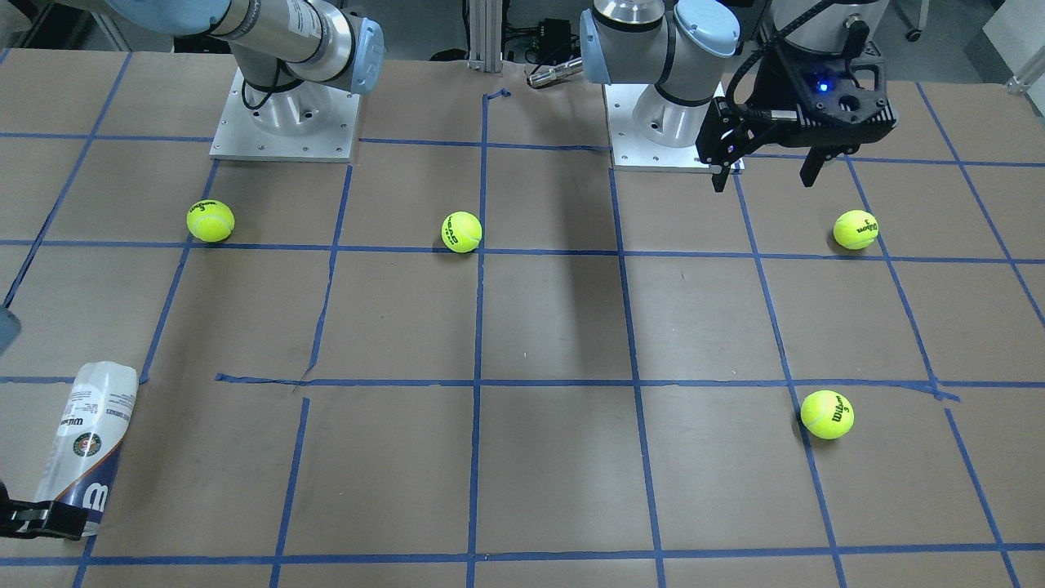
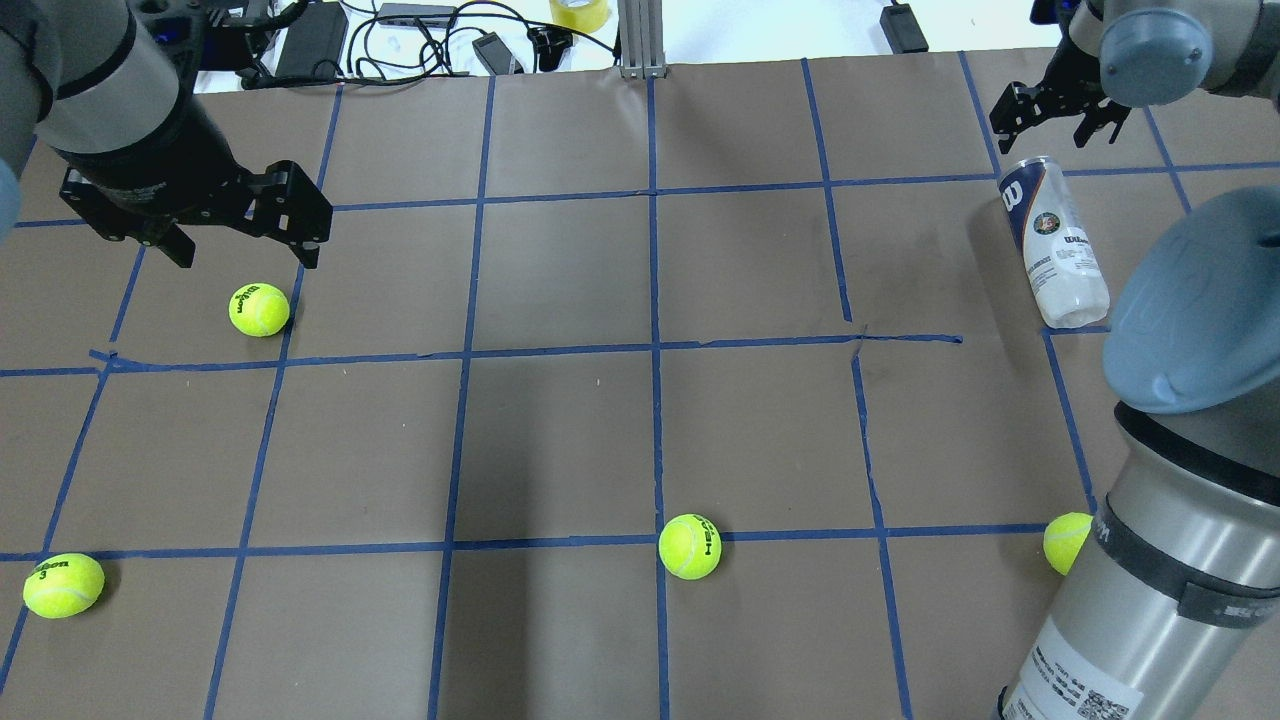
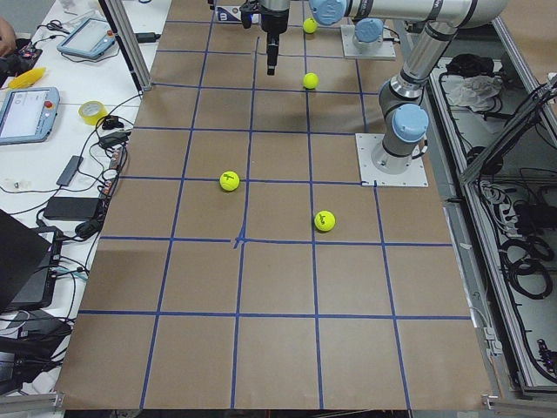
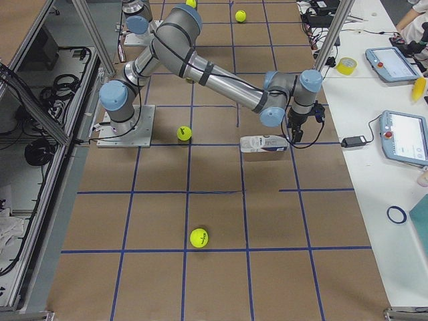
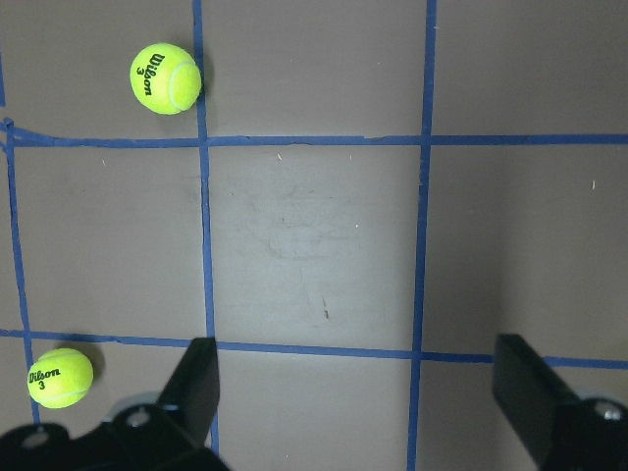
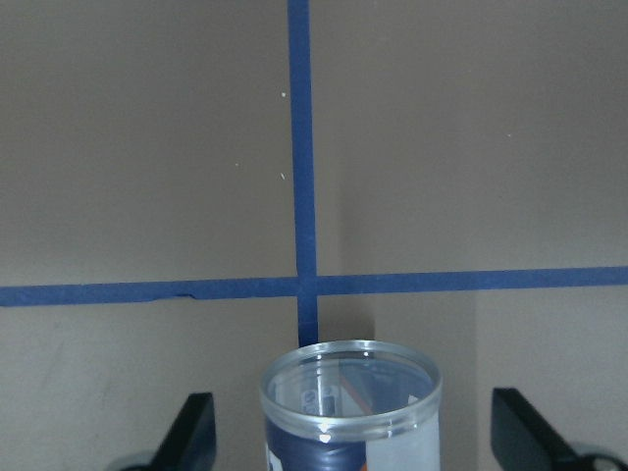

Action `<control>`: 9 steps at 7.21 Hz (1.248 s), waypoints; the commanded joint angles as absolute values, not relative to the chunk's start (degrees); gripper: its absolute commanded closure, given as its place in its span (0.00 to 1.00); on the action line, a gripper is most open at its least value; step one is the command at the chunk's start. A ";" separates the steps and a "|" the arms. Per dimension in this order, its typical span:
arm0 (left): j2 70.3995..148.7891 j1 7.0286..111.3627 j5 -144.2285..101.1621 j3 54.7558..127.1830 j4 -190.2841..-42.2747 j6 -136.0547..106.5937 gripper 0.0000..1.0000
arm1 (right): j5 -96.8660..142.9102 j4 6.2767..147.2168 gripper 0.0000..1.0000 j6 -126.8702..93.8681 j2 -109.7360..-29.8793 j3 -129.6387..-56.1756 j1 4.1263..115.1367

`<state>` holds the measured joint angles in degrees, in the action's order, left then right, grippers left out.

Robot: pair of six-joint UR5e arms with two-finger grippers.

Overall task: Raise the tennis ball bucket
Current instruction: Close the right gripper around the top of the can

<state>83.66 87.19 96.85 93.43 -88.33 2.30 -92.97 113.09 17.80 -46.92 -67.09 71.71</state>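
The tennis ball bucket (image 2: 1053, 243) is a clear can with a white-and-navy Wilson label. It lies on its side at the table's far right, seen also in the front view (image 1: 86, 441) and the right side view (image 4: 263, 144). My right gripper (image 2: 1060, 112) is open at the can's silver-rimmed open end. In the right wrist view its fingers (image 6: 191, 432) stand wide on both sides of the rim (image 6: 349, 378) without touching it. My left gripper (image 2: 247, 258) is open and empty, hovering over the far left of the table.
Several yellow-green tennis balls lie loose: one (image 2: 259, 309) just below the left gripper, one (image 2: 64, 585) at near left, one (image 2: 690, 546) in the middle, and one (image 2: 1068, 542) by the right arm's base. Cables and devices line the far edge.
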 commanded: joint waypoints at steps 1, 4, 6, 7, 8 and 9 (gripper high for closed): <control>83.58 87.19 96.86 93.43 -88.33 2.37 0.00 | -92.90 113.12 0.00 18.11 -44.48 -67.67 70.40; 83.58 87.19 96.86 93.34 -88.24 2.46 0.00 | -92.90 113.11 0.01 19.24 -44.21 -68.38 70.40; 83.58 87.19 96.94 93.25 -88.24 2.55 0.00 | -90.11 112.15 0.41 22.21 -44.47 -68.64 70.40; 83.50 86.06 99.21 93.43 -88.42 2.64 0.00 | -88.78 112.24 0.44 25.02 -45.08 -68.64 70.40; 83.41 85.17 99.23 93.34 -88.42 2.64 0.00 | -88.77 112.15 0.51 27.83 -46.65 -68.56 70.57; 83.32 85.08 99.23 93.43 -88.50 2.55 0.00 | -88.77 110.15 0.53 30.65 -50.67 -69.42 72.32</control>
<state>83.42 85.56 98.96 93.37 -88.42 2.60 -89.03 111.69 27.16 -47.03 -68.81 70.94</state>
